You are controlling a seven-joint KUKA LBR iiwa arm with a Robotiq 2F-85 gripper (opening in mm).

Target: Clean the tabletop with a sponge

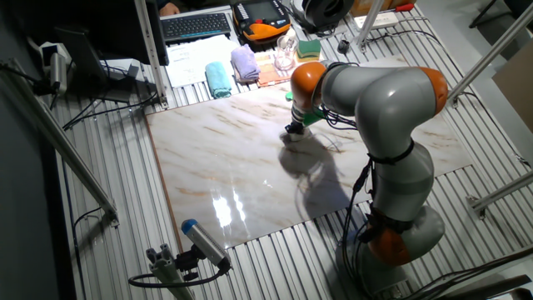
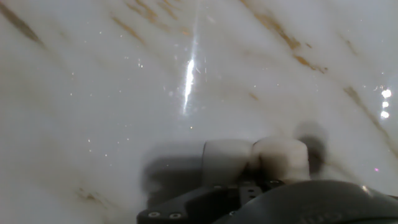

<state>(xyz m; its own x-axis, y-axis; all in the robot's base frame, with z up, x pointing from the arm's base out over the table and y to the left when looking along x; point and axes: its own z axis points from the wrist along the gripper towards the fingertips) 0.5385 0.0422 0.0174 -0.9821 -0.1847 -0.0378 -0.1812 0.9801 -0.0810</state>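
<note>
The tool is down on the tabletop, closed without the sponge, near the slab's middle. Wiping doesn't look underway; most of the surface seems left.

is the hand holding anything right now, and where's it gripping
No, it is holding nothing. The hand is low over the tabletop, and the hand view shows two pale rounded shapes there, but the sponge shows at the back, away from the hand.
</note>
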